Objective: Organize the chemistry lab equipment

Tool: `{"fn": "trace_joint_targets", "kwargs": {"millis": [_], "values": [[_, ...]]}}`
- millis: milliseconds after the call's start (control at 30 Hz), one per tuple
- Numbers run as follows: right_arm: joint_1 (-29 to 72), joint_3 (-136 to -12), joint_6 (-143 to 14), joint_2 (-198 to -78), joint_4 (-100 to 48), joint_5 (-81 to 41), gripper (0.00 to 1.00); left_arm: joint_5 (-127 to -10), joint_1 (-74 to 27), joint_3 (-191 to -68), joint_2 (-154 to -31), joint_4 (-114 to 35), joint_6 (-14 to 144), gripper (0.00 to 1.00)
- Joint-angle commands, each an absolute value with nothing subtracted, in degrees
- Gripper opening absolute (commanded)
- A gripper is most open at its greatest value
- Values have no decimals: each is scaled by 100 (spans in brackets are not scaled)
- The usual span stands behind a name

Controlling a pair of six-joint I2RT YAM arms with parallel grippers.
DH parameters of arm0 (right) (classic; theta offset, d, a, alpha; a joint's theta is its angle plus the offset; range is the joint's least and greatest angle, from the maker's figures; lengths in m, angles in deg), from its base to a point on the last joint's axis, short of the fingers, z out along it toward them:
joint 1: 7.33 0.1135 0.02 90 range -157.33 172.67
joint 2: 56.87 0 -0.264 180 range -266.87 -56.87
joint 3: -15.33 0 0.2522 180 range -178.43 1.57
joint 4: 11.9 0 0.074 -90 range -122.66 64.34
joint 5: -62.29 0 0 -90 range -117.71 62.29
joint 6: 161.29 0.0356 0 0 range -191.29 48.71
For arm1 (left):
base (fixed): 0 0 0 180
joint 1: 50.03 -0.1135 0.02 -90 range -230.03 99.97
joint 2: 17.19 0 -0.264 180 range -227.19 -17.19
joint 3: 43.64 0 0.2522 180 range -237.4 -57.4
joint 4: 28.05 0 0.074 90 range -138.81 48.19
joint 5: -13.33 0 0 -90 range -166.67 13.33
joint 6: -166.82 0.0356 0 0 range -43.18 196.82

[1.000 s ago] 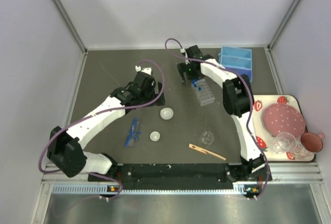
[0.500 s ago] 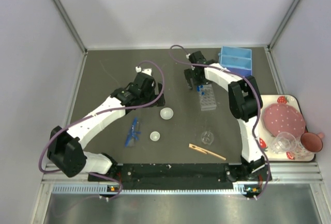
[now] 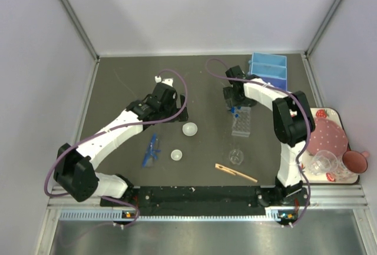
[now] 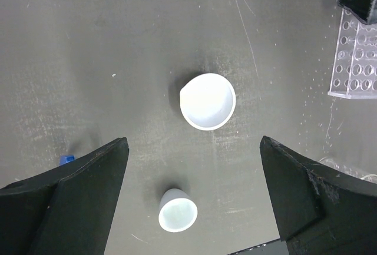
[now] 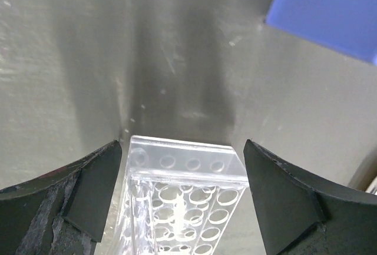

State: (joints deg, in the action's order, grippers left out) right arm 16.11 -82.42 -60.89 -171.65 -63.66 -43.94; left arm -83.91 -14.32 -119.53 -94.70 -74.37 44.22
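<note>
Your clear plastic tube rack (image 3: pixel 242 124), a long block gridded with round holes, is lying right of the middle of the dark table (image 3: pixel 123 90). Your right gripper (image 5: pixel 183 144) is open around its far end, with both black fingers (image 5: pixel 88 190) at its long sides. A speck of blue is showing at that end, too small to name, and you cannot tell what the holes are holding. Your left gripper (image 4: pixel 192 146) is hanging spread wide above a small pale round dish (image 4: pixel 207 101), with a smaller round dish (image 4: pixel 178 209) sitting nearer its base. Neither dish is touching the fingers. The blue plastic tweezers (image 3: pixel 152 149) are lying left of those dishes. A tiny glass beaker (image 3: pixel 236 157) is standing just on the near side of the rack, and the wooden clip (image 3: pixel 235 172) is lying nearer still. A blue plastic box (image 3: pixel 269 71) is sitting at the far right, its contents unclear. The strawberry-print tray (image 3: pixel 321 114) at the right edge is carrying a pink plate (image 3: pixel 323 136) and some clear cups (image 3: pixel 323 162), with a pink cup (image 3: pixel 355 161) at its right rim.
</note>
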Motion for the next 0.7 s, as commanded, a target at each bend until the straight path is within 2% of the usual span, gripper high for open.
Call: {"fn": "trace_joint_targets", "kwargs": {"millis": [0,400,667], "values": [[1465,-7887,-5697,-16524,-6407,-4563,85,-8414,-1452,-11901,-9356,-7248,4518,99],[973,-6998,-4993,-15812,-6380,-4933,85,-8370,-1452,-11901,-9321,-7257,4544,99],[937,-6883,-4905,-15312,-6327,-4793,85,-8291,-1452,-11875,-9303,-7257,4544,99]]}}
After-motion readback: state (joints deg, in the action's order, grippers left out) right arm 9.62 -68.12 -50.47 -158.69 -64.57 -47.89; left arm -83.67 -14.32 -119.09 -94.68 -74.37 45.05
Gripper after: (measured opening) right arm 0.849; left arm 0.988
